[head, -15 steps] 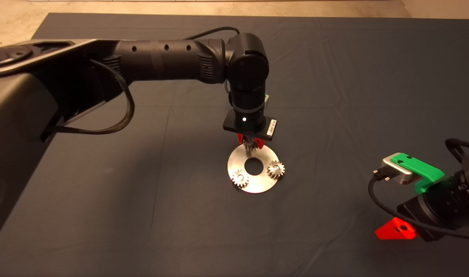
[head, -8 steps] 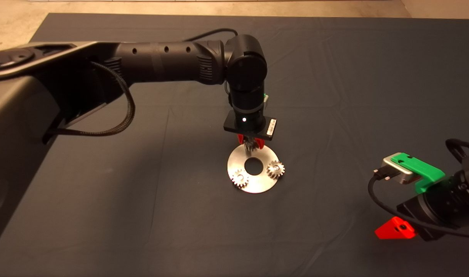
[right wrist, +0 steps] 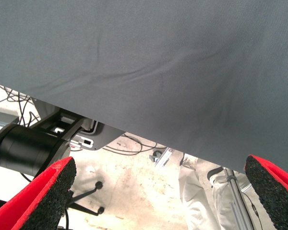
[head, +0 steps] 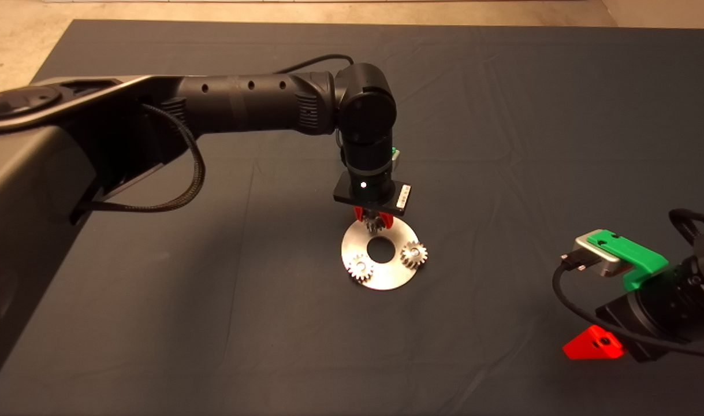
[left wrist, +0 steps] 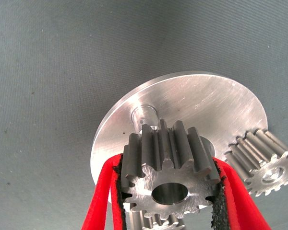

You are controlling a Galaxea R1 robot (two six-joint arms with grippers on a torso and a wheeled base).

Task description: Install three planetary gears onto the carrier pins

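Observation:
The round silver disc (head: 386, 278) lies mid-mat. Two planetary gears sit on carrier pins, one at its near left (head: 360, 267) and one at its right (head: 413, 253). My left gripper (head: 373, 222) points straight down over the disc's far edge, shut on the third gear (left wrist: 170, 177). That gear hangs just above and beside the bare carrier pin (left wrist: 143, 115), clear of it. The left wrist view shows the disc (left wrist: 192, 103), one seated gear (left wrist: 264, 163) and the other's teeth (left wrist: 158, 223). My right gripper (head: 594, 344) waits at the lower right, and its fingers (right wrist: 48, 191) stand wide open.
The dark mat (head: 502, 144) spreads around the disc, with bare floor (head: 271, 10) beyond its far edge. The right wrist view looks past the mat's edge (right wrist: 134, 129) to cables, equipment and a person's leg (right wrist: 197, 187).
My left arm has sunk slightly, bringing the held gear lower over the disc's far edge. The right arm has not moved.

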